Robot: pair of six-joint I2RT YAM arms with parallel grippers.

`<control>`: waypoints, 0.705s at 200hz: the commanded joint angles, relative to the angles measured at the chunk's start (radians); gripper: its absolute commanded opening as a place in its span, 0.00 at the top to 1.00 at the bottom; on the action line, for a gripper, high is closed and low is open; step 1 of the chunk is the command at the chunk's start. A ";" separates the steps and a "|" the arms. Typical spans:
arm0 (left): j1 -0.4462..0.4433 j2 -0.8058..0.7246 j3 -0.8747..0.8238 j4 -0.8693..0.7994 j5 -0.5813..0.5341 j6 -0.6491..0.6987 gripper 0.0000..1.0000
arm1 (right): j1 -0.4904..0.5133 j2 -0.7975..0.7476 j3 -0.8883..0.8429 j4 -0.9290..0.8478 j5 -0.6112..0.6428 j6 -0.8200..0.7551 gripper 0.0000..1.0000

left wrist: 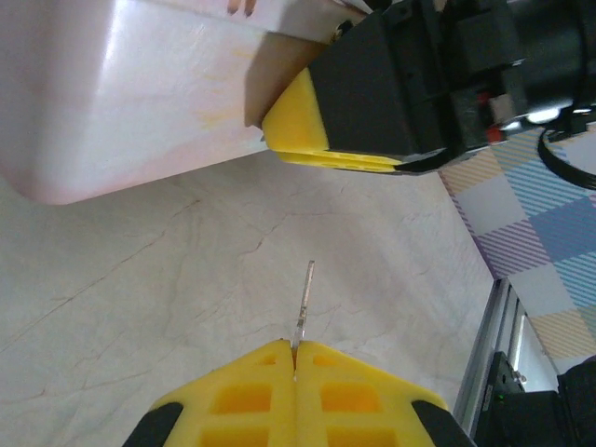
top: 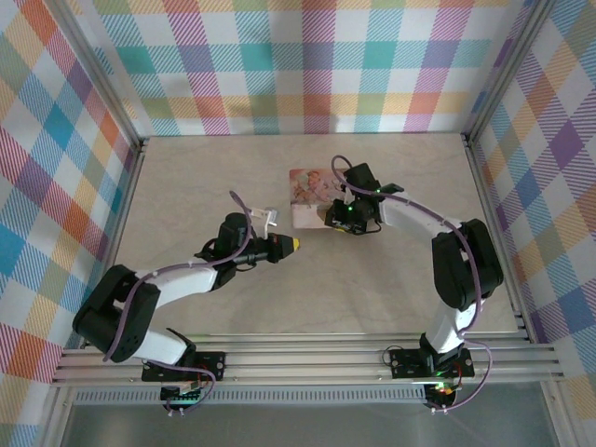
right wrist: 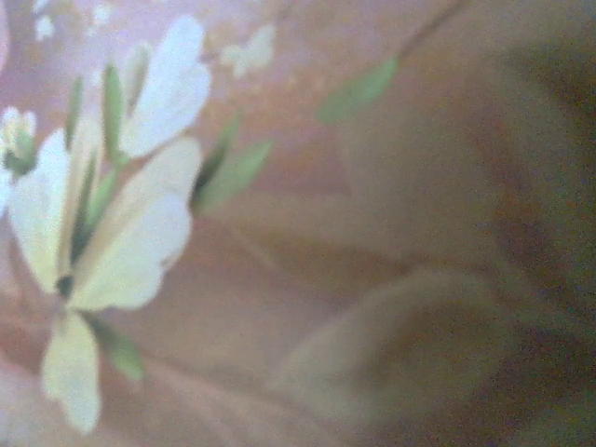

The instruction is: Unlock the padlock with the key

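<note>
My left gripper (left wrist: pixel 294 349) is shut on the key (left wrist: pixel 305 298). The thin metal blade sticks out past the yellow fingertips, pointing toward the pink illustrated box (left wrist: pixel 140 93) and hanging above the table. From above, the left gripper (top: pixel 296 245) sits a little in front and left of the box (top: pixel 310 191). My right gripper (top: pixel 328 219) rests at the box's near right corner. Its yellow fingers (left wrist: pixel 307 130) lie against the box's side, and I cannot tell how the jaws stand. The right wrist view has the box's flower print (right wrist: pixel 130 214) pressed close and blurred. The padlock is hidden.
The beige marbled table (top: pixel 233 298) is ringed by an aluminium frame (top: pixel 307 358) and plaid walls (top: pixel 307 65). The frame rail and plaid wall (left wrist: pixel 531 242) lie off to the right in the left wrist view.
</note>
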 commanded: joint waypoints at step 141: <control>-0.055 0.189 0.075 0.397 0.004 0.097 1.00 | -0.093 0.008 0.221 -0.163 -0.416 0.054 1.00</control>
